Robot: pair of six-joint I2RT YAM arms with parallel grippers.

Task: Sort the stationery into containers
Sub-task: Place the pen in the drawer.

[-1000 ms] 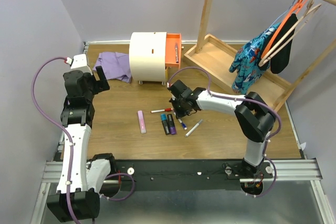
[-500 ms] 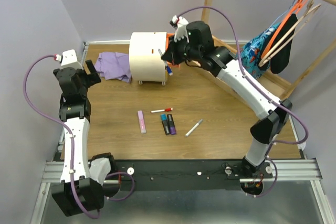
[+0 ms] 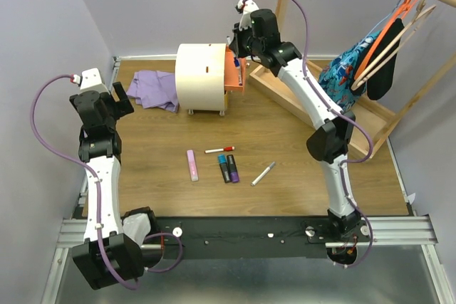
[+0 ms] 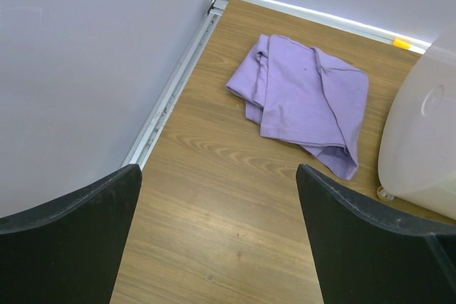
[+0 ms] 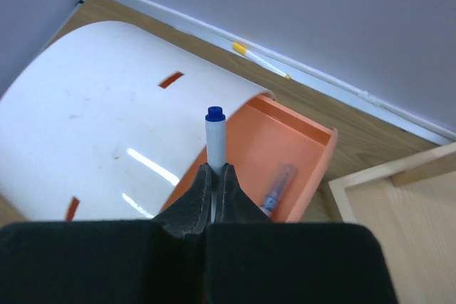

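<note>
My right gripper (image 5: 215,170) is shut on a thin white pen with a blue cap (image 5: 215,137), held upright over the open orange drawer (image 5: 313,153) of the cream-white chest (image 3: 201,75). Another pen (image 5: 276,186) lies inside that drawer. In the top view the right gripper (image 3: 238,52) hangs above the drawer (image 3: 236,70). On the table lie a pink bar (image 3: 192,165), a red-capped pen (image 3: 218,149), a dark blue marker (image 3: 224,169), a purple marker (image 3: 234,169) and a white pen (image 3: 263,174). My left gripper (image 3: 122,99) is open and holds nothing, at the far left.
A purple cloth (image 4: 306,97) lies crumpled left of the chest (image 4: 424,140). A yellow-capped pen (image 5: 260,60) rests by the back wall behind the chest. The clothes rack's wooden tray (image 3: 313,97) stands at the right, with garments on hangers (image 3: 370,62).
My right arm lifted the blue-capped pen off the table and swung it up over the open drawer. The left arm drew back a little to the left, still open.
</note>
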